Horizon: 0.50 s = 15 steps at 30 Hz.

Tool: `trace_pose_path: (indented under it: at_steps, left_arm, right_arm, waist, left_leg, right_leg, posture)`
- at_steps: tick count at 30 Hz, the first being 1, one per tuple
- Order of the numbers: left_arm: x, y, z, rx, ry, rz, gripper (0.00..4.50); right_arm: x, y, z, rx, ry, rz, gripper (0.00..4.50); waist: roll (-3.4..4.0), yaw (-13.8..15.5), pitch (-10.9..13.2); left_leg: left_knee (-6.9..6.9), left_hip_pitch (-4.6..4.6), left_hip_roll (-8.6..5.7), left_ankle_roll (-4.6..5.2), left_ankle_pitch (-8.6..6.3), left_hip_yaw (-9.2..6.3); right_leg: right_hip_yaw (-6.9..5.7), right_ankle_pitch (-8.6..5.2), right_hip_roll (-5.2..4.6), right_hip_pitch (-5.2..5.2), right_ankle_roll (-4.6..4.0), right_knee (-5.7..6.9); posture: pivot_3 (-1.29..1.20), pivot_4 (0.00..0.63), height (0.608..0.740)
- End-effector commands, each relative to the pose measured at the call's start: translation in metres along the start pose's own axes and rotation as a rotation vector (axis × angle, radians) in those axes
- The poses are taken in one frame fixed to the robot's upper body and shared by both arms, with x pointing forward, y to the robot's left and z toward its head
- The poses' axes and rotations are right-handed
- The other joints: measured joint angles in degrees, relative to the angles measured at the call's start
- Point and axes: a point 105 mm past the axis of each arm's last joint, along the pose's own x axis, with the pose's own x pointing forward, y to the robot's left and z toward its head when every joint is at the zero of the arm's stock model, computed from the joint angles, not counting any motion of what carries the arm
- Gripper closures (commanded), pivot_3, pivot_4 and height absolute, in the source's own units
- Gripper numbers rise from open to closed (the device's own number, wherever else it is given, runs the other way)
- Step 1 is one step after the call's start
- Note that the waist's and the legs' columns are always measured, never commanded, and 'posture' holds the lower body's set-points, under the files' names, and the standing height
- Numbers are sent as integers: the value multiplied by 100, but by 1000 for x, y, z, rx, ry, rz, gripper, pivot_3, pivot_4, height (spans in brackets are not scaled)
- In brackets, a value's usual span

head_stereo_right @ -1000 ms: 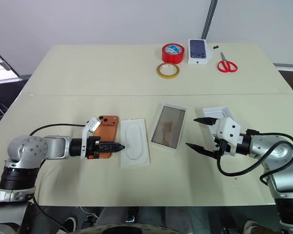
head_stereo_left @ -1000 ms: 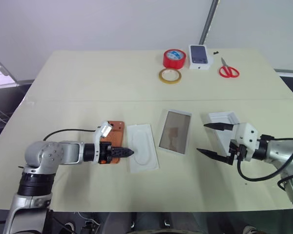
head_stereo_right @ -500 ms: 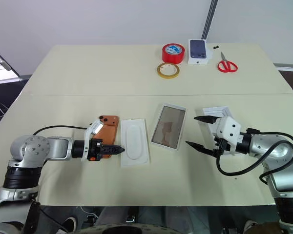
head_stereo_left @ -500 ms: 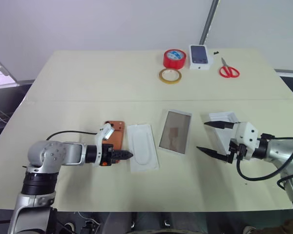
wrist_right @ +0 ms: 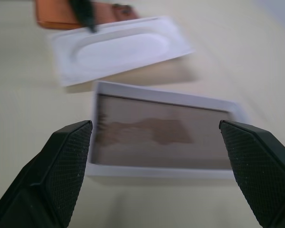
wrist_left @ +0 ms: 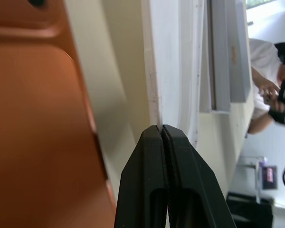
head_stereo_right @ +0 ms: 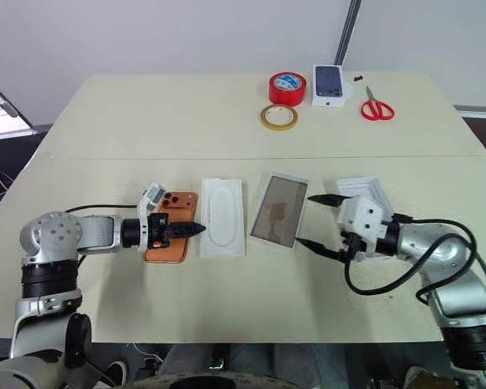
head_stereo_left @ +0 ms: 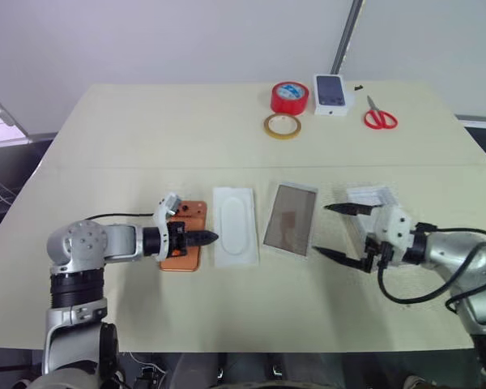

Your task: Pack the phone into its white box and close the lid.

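Left claw (head_stereo_right: 196, 229) closed over phone (head_stereo_right: 167, 243); right claw (head_stereo_right: 312, 220) spread

Pale cream tabletop (head_stereo_left: 146, 130) with a seam running across its middle; plain white wall (head_stereo_left: 162, 40) behind; a grey pole (head_stereo_left: 346, 36) rising beyond the far edge; dark floor (head_stereo_left: 4, 174) at the sides

The left gripper (head_stereo_left: 209, 238) is sitting at lower left of the frame, fingers pressed together; the right gripper (head_stereo_left: 338, 232) is hovering at lower right, fingers spread wide.
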Motion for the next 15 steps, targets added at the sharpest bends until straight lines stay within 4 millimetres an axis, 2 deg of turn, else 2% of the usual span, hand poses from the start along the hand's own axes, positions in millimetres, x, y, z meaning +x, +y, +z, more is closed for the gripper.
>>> trace_pose_path:
  at_steps: [1, 6, 10, 13, 15]
  left_arm:
    - [-6, -10, 24, 84, -95, -12, 4490]
    - [-12, -12, 33, 66, -117, -31, 4490]
    - [-11, -14, 34, 76, -125, -35, 4490]
    - [-11, -13, 33, 72, -139, -33, 4500]
    - [-12, -14, 33, 77, -145, -31, 4500]
  right_arm:
    - [23, 5, 13, -30, -29, 26, 0]
    - [53, 15, 5, -52, 44, 75, 0]
    - [59, 22, -16, -67, 155, 128, 0]
    - [57, 23, -26, -52, 199, 144, 815]
    - [57, 21, -15, -41, 148, 145, 1841]
  waist:
    - [-5, -3, 3]
    - [-5, -5, 3]
    - [-8, 14, 4]
    - [-11, 1, 4]
    - [-12, -2, 4]
  left_leg:
    - [0, 0, 0, -3, 2, 0]
    - [-3, -4, -1, -10, 5, 0]
    - [1, -29, -4, -14, 7, -1]
    - [7, -36, -6, -14, 7, -2]
    - [9, -35, -6, -14, 7, -2]
  right_leg:
    - [0, 0, 0, -1, 0, 1]
    - [0, 0, 0, -9, 0, 1]
    - [0, 0, 0, -32, 0, 3]
    - [0, 1, -1, -35, 1, 3]
    - [0, 1, -1, -33, 1, 4]
  posture:
    - [0, 150, 740]
    - [0, 150, 740]
    - [0, 150, 740]
    - [0, 150, 740]
    - [0, 150, 740]
